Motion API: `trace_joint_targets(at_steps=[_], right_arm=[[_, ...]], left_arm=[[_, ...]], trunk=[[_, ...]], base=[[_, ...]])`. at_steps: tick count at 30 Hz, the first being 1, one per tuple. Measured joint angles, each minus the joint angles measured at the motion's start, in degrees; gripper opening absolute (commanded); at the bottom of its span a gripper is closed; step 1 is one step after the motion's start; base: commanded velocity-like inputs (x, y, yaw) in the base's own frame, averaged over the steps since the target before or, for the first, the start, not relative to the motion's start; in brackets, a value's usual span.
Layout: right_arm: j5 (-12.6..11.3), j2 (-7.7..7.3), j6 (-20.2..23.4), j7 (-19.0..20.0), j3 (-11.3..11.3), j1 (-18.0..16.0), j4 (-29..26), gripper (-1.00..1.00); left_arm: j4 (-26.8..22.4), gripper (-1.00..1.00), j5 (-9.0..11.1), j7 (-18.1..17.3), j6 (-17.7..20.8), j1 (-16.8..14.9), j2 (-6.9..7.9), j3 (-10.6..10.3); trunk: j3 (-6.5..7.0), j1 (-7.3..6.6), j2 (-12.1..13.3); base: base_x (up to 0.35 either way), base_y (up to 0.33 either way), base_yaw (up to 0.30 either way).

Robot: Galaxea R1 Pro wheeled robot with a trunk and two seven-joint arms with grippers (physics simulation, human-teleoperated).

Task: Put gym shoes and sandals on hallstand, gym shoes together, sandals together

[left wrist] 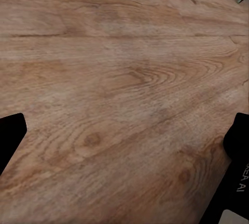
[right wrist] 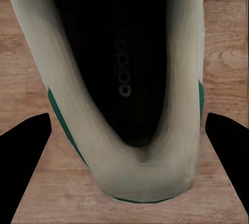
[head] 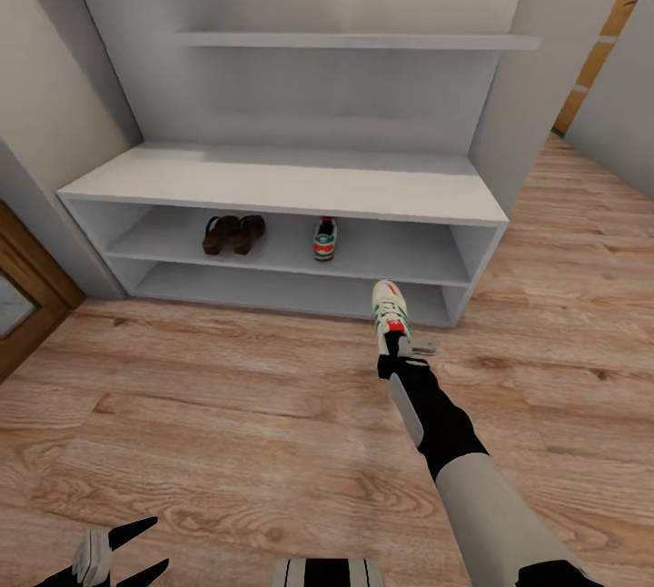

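Gym shoe (head: 390, 305) pinched at its heel in my right gripper (head: 406, 349), before the hallstand (head: 272, 180).
Upper shelf (head: 381, 251) has room beside the other white, green-striped shoe (head: 324, 239); left gripper (head: 109, 555) spread.

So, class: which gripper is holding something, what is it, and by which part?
The right gripper holds a gym shoe by its heel end; the left gripper holds nothing.

We see a light brown wood-plank floor (head: 227, 442) across the lower frame, plain pale grey walls (head: 54, 51) at upper left, a brown wooden door (head: 23, 296) at the left edge, and orange-brown panelling (head: 604, 33) at upper right.
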Motion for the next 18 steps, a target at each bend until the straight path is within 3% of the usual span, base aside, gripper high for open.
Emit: trace_joint_targets(at_steps=[3,4,9,18], right_arm=[[-0.04,0.0,1.38,-0.05,-0.07,0.0,-3.67,-1.0],[-0.08,0.0,4.02,-0.08,-0.11,0.0,-5.93,-1.0],[-0.2,0.0,8.85,-0.13,-0.21,-0.16,-8.61,-1.0],[-0.26,0.0,10.11,-0.09,-0.32,-0.24,-9.85,-1.0]], left_arm=[[0.0,1.0,-0.03,0.0,0.0,0.0,-0.01,-0.01],[0.0,1.0,-0.08,0.0,0.0,0.0,-0.06,-0.05],[0.0,1.0,-0.12,0.0,-0.01,0.02,-0.08,-0.07],[-0.01,1.0,-0.04,-0.15,0.0,0.01,-0.09,-0.06]], trunk=[[0.11,0.0,0.0],[0.12,0.0,0.0],[0.13,0.0,0.0],[0.14,-0.01,0.0]], base=[[0.0,0.0,0.008],[0.0,0.0,0.002],[0.0,0.0,0.001],[0.065,0.026,0.0]])
